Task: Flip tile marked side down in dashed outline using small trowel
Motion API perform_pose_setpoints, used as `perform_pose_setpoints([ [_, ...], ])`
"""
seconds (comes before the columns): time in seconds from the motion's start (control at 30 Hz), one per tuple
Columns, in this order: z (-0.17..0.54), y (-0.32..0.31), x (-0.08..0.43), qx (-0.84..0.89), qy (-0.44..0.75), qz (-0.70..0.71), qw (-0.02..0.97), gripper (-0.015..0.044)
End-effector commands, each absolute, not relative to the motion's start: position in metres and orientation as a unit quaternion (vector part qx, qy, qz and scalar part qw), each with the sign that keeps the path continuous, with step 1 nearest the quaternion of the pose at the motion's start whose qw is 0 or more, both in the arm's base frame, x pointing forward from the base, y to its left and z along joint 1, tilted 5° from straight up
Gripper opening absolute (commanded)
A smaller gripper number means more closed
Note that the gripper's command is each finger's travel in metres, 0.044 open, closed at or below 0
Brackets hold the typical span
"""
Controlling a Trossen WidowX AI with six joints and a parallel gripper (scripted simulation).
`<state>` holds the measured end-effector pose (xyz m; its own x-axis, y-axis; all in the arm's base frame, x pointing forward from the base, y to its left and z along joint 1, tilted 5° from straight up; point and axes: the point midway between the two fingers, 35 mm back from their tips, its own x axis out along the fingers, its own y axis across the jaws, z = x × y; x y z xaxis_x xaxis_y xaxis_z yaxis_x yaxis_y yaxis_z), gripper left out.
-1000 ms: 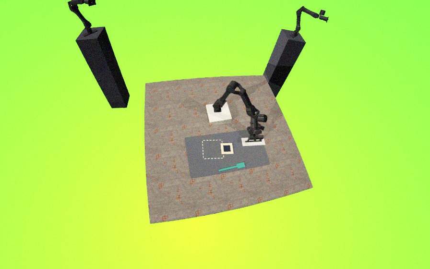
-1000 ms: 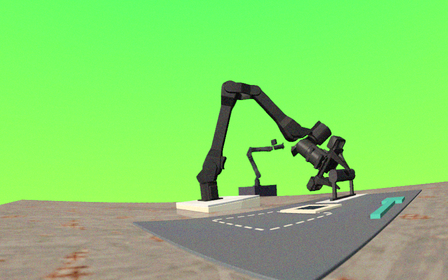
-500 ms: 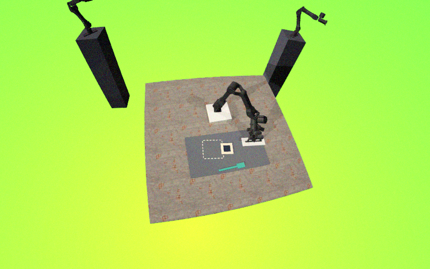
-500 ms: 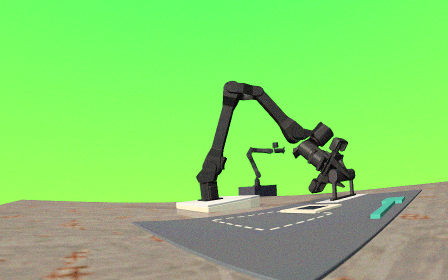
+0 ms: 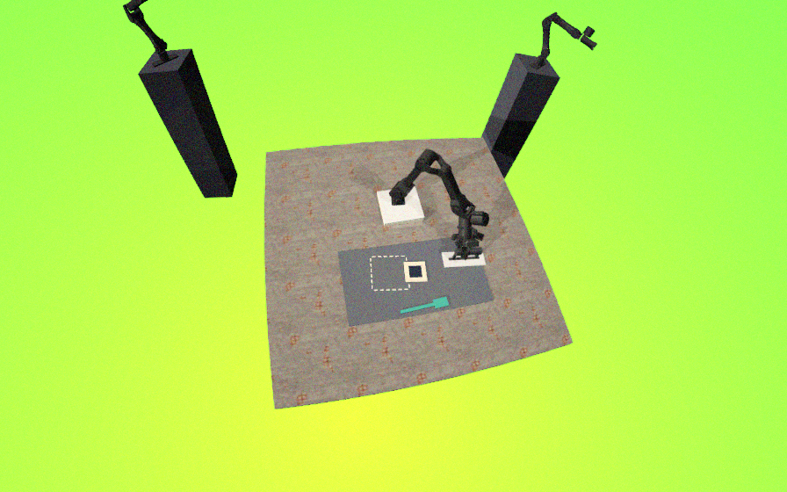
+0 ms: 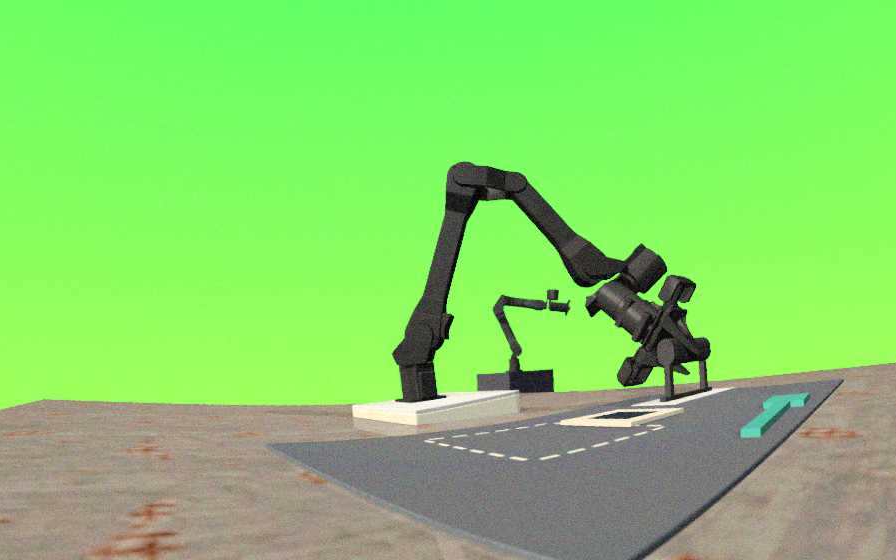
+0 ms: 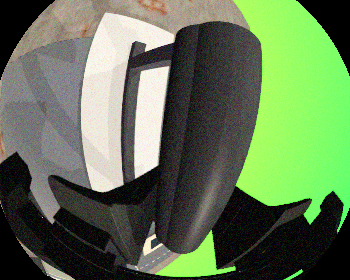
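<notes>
The trowel (image 5: 449,263) (image 6: 689,343) (image 7: 214,120) has a flat white blade and a raised black cylindrical handle on two posts. Its blade lies on the grey mat (image 5: 360,305) (image 6: 542,500) (image 7: 19,110), at the side towards the right in the top view. My gripper (image 6: 679,347) (image 7: 196,185) is shut on the handle, with one finger on each side in the wrist view. The cream tile (image 5: 415,263) (image 6: 622,415) lies flat, its dark square mark facing up. It overlaps the right edge of the dashed outline (image 5: 371,278) (image 6: 550,457) and lies mostly outside it.
A teal flat paddle-shaped tool (image 5: 440,302) (image 6: 771,415) lies near the mat's front edge in the top view. My arm stands on a white base block (image 5: 393,214) (image 6: 396,415) behind the mat. Two other arms stand on dark pillars (image 5: 183,122) (image 5: 522,104) beyond the table (image 5: 299,366).
</notes>
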<state>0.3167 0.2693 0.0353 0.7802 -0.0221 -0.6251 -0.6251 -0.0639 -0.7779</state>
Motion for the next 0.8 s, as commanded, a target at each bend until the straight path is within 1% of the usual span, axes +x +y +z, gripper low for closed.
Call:
perform_pose_setpoints([
  [0.0, 0.035, 0.270, 0.317, -0.690, 0.233, 0.236, 0.643, 0.0000],
  [0.37, 0.094, 0.273, 0.316, -0.690, 0.234, 0.235, 0.643, 0.0000],
  [0.6, 0.095, 0.273, 0.316, -0.690, 0.234, 0.235, 0.643, 0.0000],
  [0.77, 0.093, 0.256, 0.330, -0.681, 0.237, 0.237, 0.651, 0.0000],
])
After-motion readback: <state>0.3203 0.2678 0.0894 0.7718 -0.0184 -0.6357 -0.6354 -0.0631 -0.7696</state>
